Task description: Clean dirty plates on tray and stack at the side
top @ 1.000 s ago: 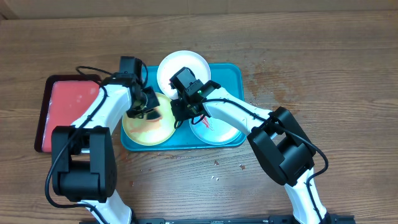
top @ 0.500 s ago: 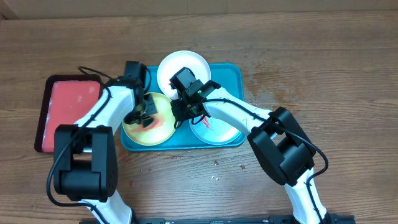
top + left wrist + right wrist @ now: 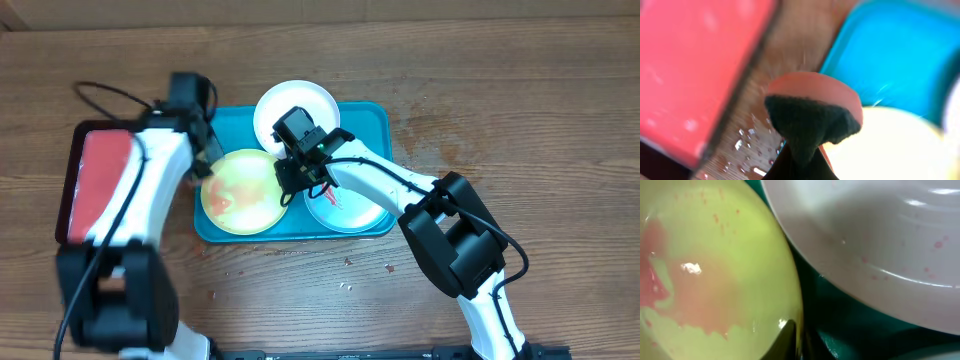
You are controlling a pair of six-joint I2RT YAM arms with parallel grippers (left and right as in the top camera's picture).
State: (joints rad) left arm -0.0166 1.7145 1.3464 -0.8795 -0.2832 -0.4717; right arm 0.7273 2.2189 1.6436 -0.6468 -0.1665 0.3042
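Observation:
The teal tray (image 3: 370,120) holds the yellow-green plate (image 3: 243,190), smeared pink-red, and the light blue plate (image 3: 352,212), partly under my right arm. The white plate (image 3: 295,108) leans over the tray's far rim. My right gripper (image 3: 290,180) is shut on the yellow-green plate's right rim; its wrist view shows the fingers (image 3: 796,341) pinching that rim (image 3: 705,270), the white plate (image 3: 880,245) beside it. My left gripper (image 3: 200,162) is blurred, at the tray's left edge, shut on a pink sponge with a dark scouring face (image 3: 812,115), off the plate (image 3: 890,145).
A smaller red tray (image 3: 95,180) with a dark rim lies left of the teal tray and shows in the left wrist view (image 3: 690,65). Water drops and crumbs (image 3: 345,265) dot the wood in front of the teal tray. Reddish stains mark the table right of it.
My left arm has swung left with the sponge, off the yellow-green plate to the tray's left edge, uncovering the plate. The right arm has not moved.

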